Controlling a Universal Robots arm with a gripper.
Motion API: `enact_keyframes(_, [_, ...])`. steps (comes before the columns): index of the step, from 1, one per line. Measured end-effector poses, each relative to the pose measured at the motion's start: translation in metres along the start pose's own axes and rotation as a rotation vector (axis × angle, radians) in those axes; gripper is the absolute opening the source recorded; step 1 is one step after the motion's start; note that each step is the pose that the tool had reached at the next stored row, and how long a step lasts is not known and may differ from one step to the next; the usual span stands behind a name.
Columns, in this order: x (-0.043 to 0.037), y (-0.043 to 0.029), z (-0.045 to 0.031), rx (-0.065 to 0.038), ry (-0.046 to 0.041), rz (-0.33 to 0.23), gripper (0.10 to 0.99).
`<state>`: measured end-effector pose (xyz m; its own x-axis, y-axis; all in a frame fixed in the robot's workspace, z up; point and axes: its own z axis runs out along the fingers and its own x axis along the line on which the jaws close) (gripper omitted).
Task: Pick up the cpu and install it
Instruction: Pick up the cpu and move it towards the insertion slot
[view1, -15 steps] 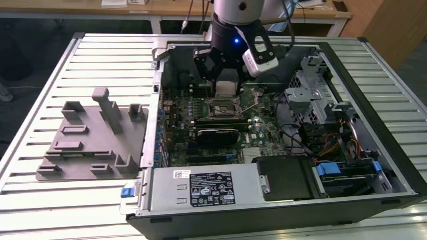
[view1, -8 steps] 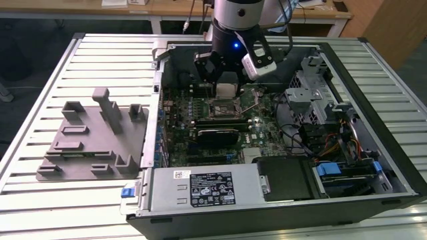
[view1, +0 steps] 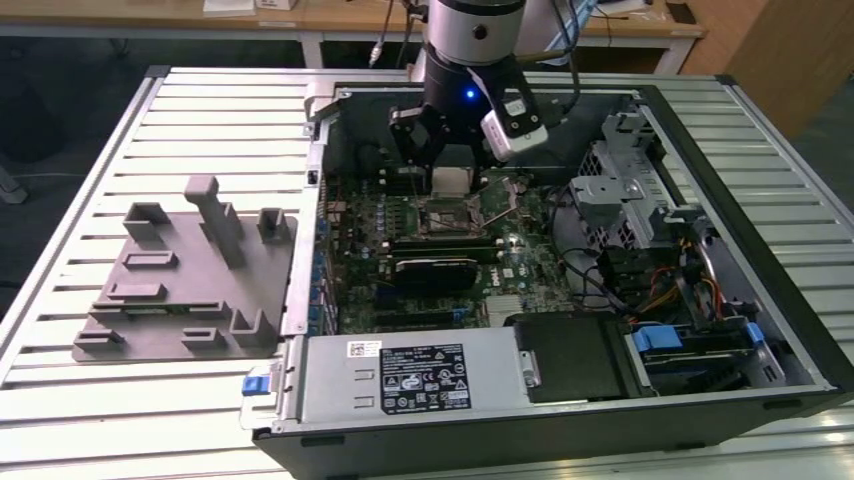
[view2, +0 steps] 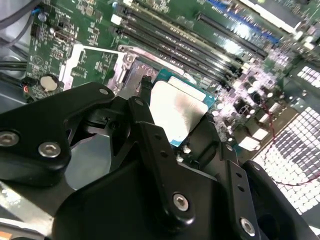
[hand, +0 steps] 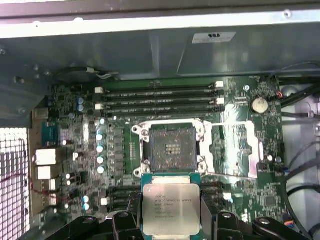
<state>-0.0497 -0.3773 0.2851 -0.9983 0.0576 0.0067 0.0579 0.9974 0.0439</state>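
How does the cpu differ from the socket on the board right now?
The cpu has a shiny silver top; the socket is dark. The cpu is held in the gripper above the board; the socket sits fixed on it, uncovered and empty. Both are square and look alike in footprint.

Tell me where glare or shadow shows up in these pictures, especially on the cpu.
Second wrist view: the cpu glares almost white on top, and the memory slots flare too. First wrist view: the cpu is evenly lit, the open socket frame shines. Exterior view: the case interior under the arm lies shadowed.
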Motion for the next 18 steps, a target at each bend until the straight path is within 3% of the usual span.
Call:
enact_keyframes(9, [-0.0002,0.0204,0.013,0.0,0.0,0.0,0.545])
enact_keyframes(18, [-0.0034,0.0281,0.0265,0.0,0.0,0.0,0.545])
